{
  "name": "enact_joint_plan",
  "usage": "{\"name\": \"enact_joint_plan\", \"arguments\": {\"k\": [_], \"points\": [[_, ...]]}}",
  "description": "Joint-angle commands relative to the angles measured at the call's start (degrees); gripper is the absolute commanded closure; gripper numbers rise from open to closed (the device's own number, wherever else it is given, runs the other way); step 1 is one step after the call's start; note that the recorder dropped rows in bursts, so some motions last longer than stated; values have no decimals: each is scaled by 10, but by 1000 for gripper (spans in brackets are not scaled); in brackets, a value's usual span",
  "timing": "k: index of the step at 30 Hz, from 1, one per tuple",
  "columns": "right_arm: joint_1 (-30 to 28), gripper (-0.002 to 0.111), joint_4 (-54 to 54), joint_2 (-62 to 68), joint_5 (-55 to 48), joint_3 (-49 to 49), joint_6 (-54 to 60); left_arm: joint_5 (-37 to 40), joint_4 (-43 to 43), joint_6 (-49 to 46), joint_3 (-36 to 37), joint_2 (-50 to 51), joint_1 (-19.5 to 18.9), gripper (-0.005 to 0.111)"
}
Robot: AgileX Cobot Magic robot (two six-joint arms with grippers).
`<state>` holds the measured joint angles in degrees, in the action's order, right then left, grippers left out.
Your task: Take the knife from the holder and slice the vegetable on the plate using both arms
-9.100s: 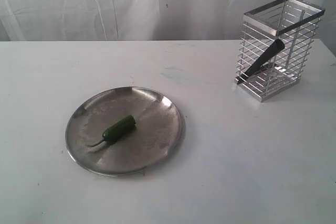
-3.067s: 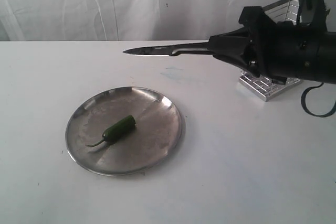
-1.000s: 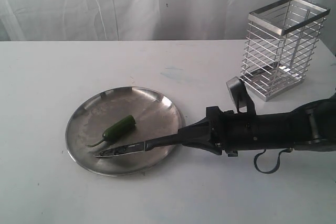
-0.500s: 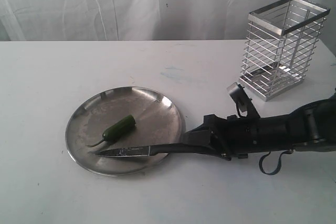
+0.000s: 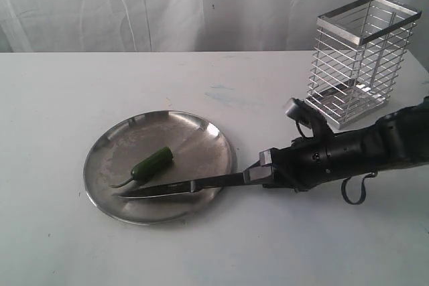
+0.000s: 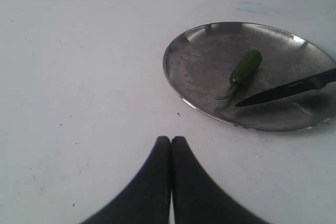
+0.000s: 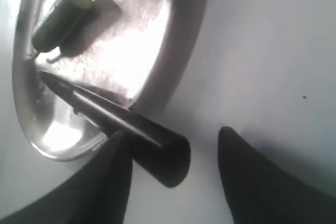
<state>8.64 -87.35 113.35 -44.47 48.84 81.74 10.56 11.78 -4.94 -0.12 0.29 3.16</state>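
Right wrist view: knife (image 7: 126, 129) across plate (image 7: 182, 43) rim.
My right fingers (image 7: 247, 177) spread, left fingers (image 6: 152, 182) clenched (empty); probably light, stiff, so I'd grip the handle.

Lab-like staging; white table (image 5: 201, 259); draped white curtain (image 5: 100, 5) behind; black robot arm (image 5: 362, 155).

The knife (image 5: 188, 185) lies on the plate (image 5: 196, 137) before the vegetable (image 5: 153, 163), the holder (image 5: 358, 58) behind at right.

You had a white table (image 5: 60, 85) with two things standing directly on it: the plate (image 5: 191, 137) left of the middle, and the holder (image 5: 348, 65) upright toward the far right, well apart. A faint bluish smear (image 5: 221, 93) marked the top between them.
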Motion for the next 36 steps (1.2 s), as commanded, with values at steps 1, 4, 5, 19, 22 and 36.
{"name": "enact_joint_plan", "arguments": {"k": [1, 4, 5, 19, 22, 36], "points": [[-2, 60, 34, -13, 10, 24, -10, -3, 5, -1, 1, -3, 4, 107], [-2, 60, 41, -42, 23, 44, -10, -3, 5, -1, 1, -3, 4, 107], [-2, 60, 52, -51, 30, 49, -10, -3, 5, -1, 1, -3, 4, 107], [37, 61, 461, 31, -255, 348, -400, -3, 5, -1, 1, -3, 4, 107], [52, 61, 459, 73, -255, 371, -369, -3, 5, -1, 1, -3, 4, 107], [50, 56, 441, 85, -141, 385, -333, -3, 5, -1, 1, -3, 4, 107]]}}
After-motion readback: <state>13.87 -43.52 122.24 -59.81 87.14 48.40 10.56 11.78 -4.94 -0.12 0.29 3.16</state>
